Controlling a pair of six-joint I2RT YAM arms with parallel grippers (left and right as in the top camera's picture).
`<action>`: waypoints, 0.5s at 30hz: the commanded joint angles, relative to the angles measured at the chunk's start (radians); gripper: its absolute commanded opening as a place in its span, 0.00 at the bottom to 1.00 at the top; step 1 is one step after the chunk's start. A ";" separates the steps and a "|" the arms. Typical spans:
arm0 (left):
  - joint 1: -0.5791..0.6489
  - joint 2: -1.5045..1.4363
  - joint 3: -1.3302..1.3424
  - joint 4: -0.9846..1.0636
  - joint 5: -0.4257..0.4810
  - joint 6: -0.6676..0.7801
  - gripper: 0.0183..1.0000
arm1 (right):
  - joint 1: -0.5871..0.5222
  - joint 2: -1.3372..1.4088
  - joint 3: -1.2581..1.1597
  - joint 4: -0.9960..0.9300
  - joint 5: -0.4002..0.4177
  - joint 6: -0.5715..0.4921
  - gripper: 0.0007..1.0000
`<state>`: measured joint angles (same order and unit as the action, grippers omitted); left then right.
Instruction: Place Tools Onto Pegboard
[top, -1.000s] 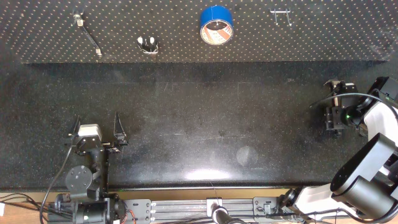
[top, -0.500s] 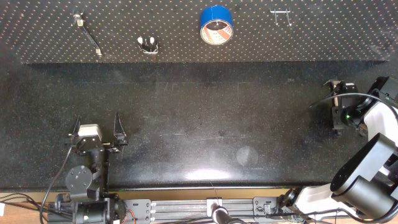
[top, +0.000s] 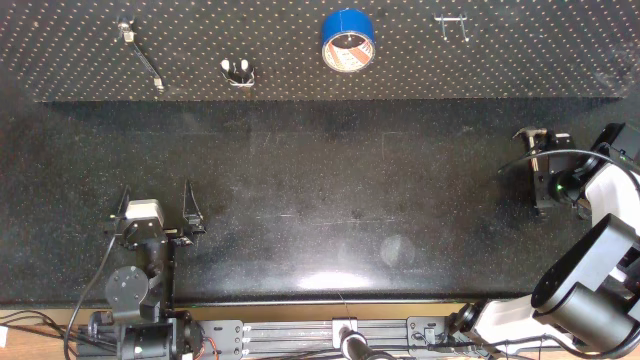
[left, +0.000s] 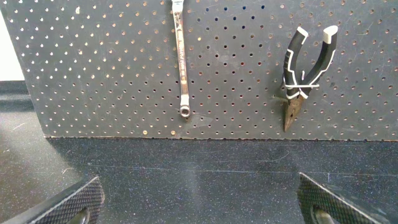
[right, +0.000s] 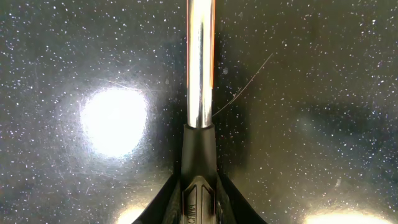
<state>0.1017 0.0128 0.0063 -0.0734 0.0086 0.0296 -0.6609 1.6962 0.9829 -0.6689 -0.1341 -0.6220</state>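
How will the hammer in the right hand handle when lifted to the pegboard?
Probably stiff: the hammer has a polished metal shaft. Likely head-heavy, so it may pivot in the right hand, which holds the black handle.

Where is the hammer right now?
In the top view the hammer sits at the far right, held by the right gripper over the black worktop, short of the pegboard and its empty hook.
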 joint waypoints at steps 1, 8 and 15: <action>0.004 -0.009 -0.001 -0.009 0.011 -0.002 1.00 | -0.006 0.011 0.001 0.000 -0.016 0.001 0.19; 0.004 -0.009 -0.001 -0.009 0.011 -0.003 1.00 | -0.006 0.011 0.001 0.001 -0.016 0.000 0.19; 0.004 -0.010 -0.001 -0.009 0.011 -0.002 1.00 | -0.006 0.011 0.001 0.001 -0.017 -0.015 0.19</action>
<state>0.1017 0.0128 0.0063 -0.0734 0.0086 0.0292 -0.6609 1.6962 0.9829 -0.6689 -0.1341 -0.6224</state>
